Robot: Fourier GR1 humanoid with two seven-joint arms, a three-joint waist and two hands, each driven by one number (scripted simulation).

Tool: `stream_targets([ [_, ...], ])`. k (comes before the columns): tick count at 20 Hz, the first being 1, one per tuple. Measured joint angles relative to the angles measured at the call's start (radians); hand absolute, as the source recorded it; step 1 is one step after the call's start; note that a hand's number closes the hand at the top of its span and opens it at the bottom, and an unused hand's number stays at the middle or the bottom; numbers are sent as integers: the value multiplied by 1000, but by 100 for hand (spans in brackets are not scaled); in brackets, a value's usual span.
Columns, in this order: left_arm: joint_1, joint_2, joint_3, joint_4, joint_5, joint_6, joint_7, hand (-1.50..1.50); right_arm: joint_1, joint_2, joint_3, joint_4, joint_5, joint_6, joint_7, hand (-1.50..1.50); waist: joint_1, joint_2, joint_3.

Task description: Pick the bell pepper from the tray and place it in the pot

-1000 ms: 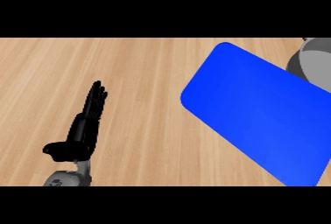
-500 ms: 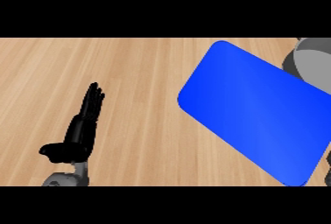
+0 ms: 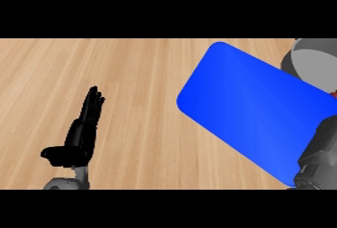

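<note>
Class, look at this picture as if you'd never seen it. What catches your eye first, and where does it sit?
The bright blue tray stands out first, lying at a slant across the right half of the wooden counter. Next comes the black left hand at the lower left, open and resting with its fingers pointing up. A grey pot peeks in at the top right corner, and a small red sliver, likely the bell pepper, shows just below it.
</note>
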Motion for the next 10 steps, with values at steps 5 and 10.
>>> stream_targets([
  [5,-13,6,12,-2,12,-10,18,0,-21,24,-73,-31,67,-56,32,-150,3,-4,0],
  [10,-26,7,11,0,7,-15,24,0,-48,30,-147,-87,133,-101,85,-150,11,-5,-1],
])
